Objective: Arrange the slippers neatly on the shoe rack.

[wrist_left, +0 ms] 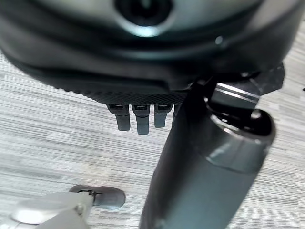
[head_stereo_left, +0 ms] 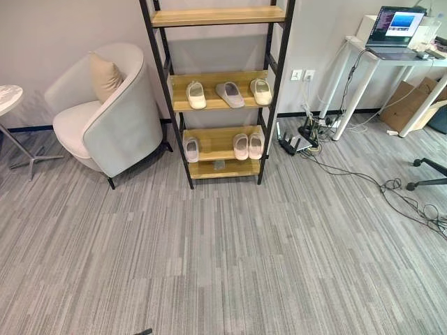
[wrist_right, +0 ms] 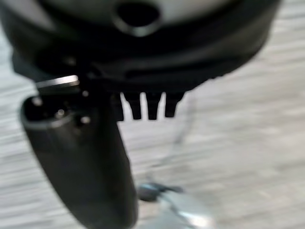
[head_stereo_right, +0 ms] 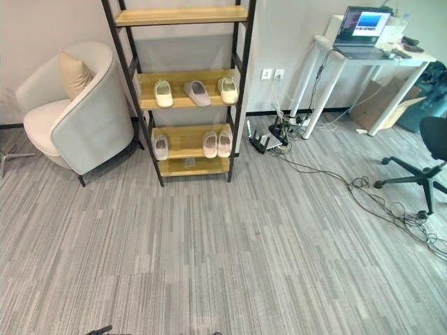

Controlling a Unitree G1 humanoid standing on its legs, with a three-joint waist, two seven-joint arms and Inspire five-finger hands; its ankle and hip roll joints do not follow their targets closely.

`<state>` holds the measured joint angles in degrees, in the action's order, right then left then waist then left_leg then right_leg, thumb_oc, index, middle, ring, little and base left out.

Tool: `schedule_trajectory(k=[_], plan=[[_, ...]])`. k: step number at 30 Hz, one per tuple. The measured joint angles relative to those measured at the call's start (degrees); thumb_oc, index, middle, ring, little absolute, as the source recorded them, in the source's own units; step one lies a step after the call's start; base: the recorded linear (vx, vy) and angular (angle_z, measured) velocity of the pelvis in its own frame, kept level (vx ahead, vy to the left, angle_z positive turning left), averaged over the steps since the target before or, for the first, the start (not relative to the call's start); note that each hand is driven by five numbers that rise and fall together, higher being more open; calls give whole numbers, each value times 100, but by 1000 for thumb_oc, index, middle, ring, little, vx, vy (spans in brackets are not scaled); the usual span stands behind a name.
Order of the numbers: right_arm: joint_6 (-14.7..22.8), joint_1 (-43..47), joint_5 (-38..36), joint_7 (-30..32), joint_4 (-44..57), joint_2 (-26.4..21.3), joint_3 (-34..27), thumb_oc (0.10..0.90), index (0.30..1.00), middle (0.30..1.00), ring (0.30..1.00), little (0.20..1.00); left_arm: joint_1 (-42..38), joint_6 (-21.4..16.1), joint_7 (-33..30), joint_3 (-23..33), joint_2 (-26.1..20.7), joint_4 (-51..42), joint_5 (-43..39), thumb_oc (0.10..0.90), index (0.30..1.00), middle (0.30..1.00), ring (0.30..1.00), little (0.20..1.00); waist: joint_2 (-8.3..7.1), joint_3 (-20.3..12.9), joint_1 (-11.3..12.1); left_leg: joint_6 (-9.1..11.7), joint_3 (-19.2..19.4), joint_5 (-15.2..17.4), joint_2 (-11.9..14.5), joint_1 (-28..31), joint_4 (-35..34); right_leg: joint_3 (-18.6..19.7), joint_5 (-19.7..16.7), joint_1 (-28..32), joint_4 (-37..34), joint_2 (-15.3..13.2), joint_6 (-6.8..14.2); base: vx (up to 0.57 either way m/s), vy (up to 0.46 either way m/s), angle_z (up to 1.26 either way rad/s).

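Left eye view: six slippers sit on the shoe rack point(head_stereo_left: 272, 66), three spread along the middle shelf point(head_stereo_left: 216, 99), a cream one point(head_stereo_left: 196, 95), a grey one point(head_stereo_left: 230, 94), another cream one point(head_stereo_left: 261, 91), and three on the lower shelf point(head_stereo_left: 216, 143), one at its left edge point(head_stereo_left: 191, 149), a pair point(head_stereo_left: 248, 146) at its right edge. Both the left hand point(wrist_left: 143, 114) and right hand point(wrist_right: 147, 102) hang over the carpet point(head_stereo_left: 223, 258), fingers straight, holding nothing.

You've got cream slippers point(head_stereo_left: 196, 95) plus one grey slipper point(head_stereo_left: 230, 94) at 12 o'clock on a shoe rack point(head_stereo_left: 218, 79) with light wood shelves and black frame; grey streaked carpet point(head_stereo_left: 223, 251); off-white armchair point(head_stereo_left: 105, 112), beige cushion point(head_stereo_left: 105, 77); white counter point(head_stereo_left: 391, 59).
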<state>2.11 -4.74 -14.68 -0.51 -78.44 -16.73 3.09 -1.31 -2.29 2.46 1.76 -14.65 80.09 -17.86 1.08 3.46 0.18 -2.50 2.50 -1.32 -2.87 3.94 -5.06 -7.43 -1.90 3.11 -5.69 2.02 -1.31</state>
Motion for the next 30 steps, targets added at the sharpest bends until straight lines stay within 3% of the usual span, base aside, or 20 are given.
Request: schedule_trajectory(k=[4, 15, 17, 18, 19, 21, 22, 23, 25, 27, 29, 30], plan=[[10, -72, -42, 61, 23, 9, 80, 800, 900, 900, 900, 900, 62, -45, -109, -176, 39, -67, 3, 800, 900, 900, 900, 900, -32, -17, -101, 4, -6, 0, 2, -34, -4, 1, 16, 0, -2, 1, 14, -7, -31, 0], [56, 381, 11, 70, 186, 153, 454, 800, 900, 900, 900, 900, -69, -145, -224, -1044, 284, -249, 451, 800, 900, 900, 900, 900, -57, 29, -110, 45, -9, -14, 8, -205, 182, 11, 9, -110, 39, 7, -27, -12, -89, 2], [76, 581, 38, 69, 238, 170, 449, 800, 900, 900, 900, 900, -212, -161, -224, -1044, 254, -252, 492, 800, 900, 900, 900, 900, -153, 211, -82, 295, 7, 139, -46, -563, 886, -7, 34, -114, 48, -50, -113, -49, -146, 18], [81, 772, 49, 71, 236, 183, 489, 800, 900, 900, 900, 900, -467, -282, -239, -991, 233, -255, 485, 800, 900, 900, 900, 900, -330, 455, -43, 592, 40, 211, -107, -1344, 2296, -25, 99, -223, 230, -166, -226, 30, -91, 31], [81, 823, 68, 87, 238, 171, 539, 800, 900, 900, 900, 900, -655, -317, -259, -985, 211, -270, 464, 800, 900, 900, 900, 900, -434, 564, -46, 788, 77, 163, -107, -1647, 2792, -42, 91, -264, 258, -269, -290, 165, -90, 21], [105, 855, 121, 106, 216, 145, 632, 800, 900, 900, 900, 900, -752, -322, -324, -1010, 201, -325, 503, 800, 900, 900, 900, 900, -515, 634, 65, 773, 229, 251, 183, -1994, 3256, -38, 71, -138, 136, -236, -467, 193, -62, 11], [110, 861, 142, 138, 225, 139, 639, 800, 900, 900, 900, 900, -832, -326, -327, -1021, 199, -336, 618, 800, 900, 900, 900, 900, -490, 669, 66, 800, 496, 228, 458, -2111, 2934, -46, 78, -52, -7, -223, -482, 201, 25, 20], [104, 878, 148, 151, 223, 126, 642, 800, 900, 900, 900, 900, -835, -337, -324, -1019, 208, -379, 684, 800, 900, 900, 900, 900, -487, 715, 57, 809, 493, 191, 560, -2110, 2598, -59, 84, -44, -5, -216, -472, 318, 53, 13], [102, 844, 154, 184, 232, 101, 649, 800, 900, 900, 900, 900, -799, -365, -322, -1043, 251, -371, 747, 800, 900, 900, 900, 900, -309, 737, 49, 885, 482, -85, 829, -2075, 1520, -123, 127, 12, -7, -101, -401, 408, 90, 7], [28, 790, 191, 201, 205, 94, 717, 800, 900, 900, 900, 900, -784, -369, -327, -1057, 320, -342, 907, 800, 900, 900, 900, 900, -164, 706, 115, 1112, 404, -301, 876, -1983, 506, -51, 196, -9, -8, -14, -357, 322, 108, -11], [18, 793, 243, 192, 192, 100, 727, 800, 900, 900, 900, 900, -714, -373, -323, -906, 389, -348, 912, 800, 900, 900, 900, 900, -89, 696, 278, 981, 327, -468, 790, -1804, -36, 215, 278, 51, -7, -17, -233, 399, 170, -63], [20, 769, 269, 193, 183, 103, 734, 800, 900, 900, 900, 900, -693, -369, -322, -874, 405, -307, 961, 800, 900, 900, 900, 900, -58, 657, 252, 921, 325, -510, 767, -1717, -24, 284, 335, 112, -4, -25, -189, 393, 183, -67]])
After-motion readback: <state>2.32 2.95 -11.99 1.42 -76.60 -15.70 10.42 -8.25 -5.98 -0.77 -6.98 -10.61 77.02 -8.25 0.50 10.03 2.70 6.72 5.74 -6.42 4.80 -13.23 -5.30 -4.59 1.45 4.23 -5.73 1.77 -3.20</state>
